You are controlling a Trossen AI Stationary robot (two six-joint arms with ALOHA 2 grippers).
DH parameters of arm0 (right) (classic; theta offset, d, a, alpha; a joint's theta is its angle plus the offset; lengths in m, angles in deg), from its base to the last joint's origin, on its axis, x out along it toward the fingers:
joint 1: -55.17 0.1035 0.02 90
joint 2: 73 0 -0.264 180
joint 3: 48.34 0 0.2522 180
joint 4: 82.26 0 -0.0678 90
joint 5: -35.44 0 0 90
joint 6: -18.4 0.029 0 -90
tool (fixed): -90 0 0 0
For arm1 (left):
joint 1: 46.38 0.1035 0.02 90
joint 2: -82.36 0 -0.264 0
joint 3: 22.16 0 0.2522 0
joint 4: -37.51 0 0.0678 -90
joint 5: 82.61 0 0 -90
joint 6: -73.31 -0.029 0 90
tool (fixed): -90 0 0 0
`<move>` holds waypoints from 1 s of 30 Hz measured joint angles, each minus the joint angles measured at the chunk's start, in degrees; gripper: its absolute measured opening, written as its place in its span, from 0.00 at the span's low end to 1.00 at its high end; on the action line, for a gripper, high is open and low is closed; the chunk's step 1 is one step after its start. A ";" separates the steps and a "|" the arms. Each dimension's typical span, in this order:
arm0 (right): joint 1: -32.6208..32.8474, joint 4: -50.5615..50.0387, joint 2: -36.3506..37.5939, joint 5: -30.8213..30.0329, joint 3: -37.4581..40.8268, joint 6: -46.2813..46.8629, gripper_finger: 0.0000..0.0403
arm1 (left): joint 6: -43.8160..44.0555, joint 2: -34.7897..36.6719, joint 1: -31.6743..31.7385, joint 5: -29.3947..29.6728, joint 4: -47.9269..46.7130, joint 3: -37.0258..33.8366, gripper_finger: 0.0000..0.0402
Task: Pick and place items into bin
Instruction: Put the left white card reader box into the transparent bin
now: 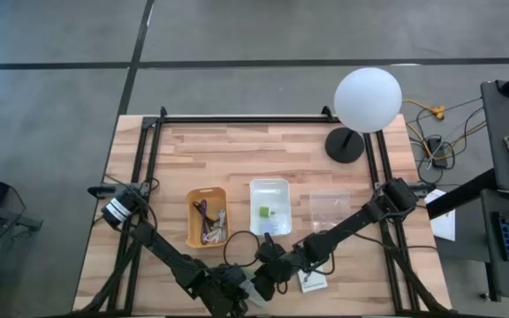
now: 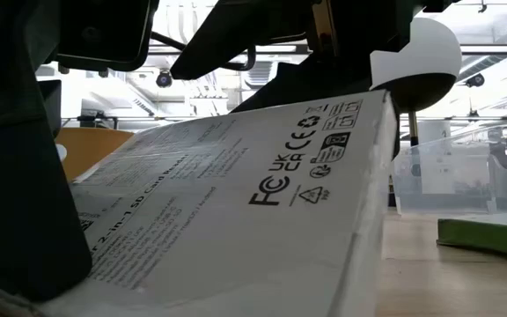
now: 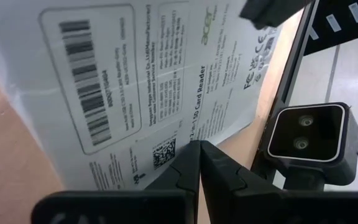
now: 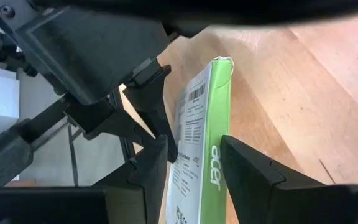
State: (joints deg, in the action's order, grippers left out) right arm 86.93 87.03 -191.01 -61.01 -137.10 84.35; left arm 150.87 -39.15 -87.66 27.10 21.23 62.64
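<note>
A flat card box, white with a printed label and a green side (image 4: 216,112), stands on edge between my two grippers near the table's front edge (image 1: 261,283). It fills the low view, tilted (image 2: 236,220). My right gripper (image 4: 193,140) is shut on it. My left gripper (image 3: 201,146) is shut, its tips against the box's printed white face. A second card (image 1: 312,281) lies flat on the table just to the right. The bins are a yellow one (image 1: 207,217) and a white one (image 1: 269,208). My left gripper has its shut fingertips (image 3: 191,155) against the printed white face (image 3: 166,134) of the box, slanting down at it. I cannot tell whether they pinch anything. My right gripper pinches the box across its thickness. One finger is on the white label face (image 4: 182,143) and one on the opposite face, with the green narrow side (image 4: 215,155) showing between them. The fingers slant down from the table's right. The box stands on edge, tilted.
The yellow bin holds cables and the white bin a small green block (image 1: 263,212). A clear plastic bag (image 1: 330,208) lies right of the white bin. A lamp with a white globe (image 1: 368,99) stands at the far right. Black frame rails run along the table's sides.
</note>
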 joint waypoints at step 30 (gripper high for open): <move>3.46 -2.85 0.78 0.34 -2.01 6.09 0.34 | 0.09 -0.02 1.18 6.64 1.48 -0.31 0.00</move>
State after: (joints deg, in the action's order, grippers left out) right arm 90.39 84.18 -190.24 -60.67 -139.11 90.44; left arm 150.96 -39.17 -86.48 33.74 22.71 62.34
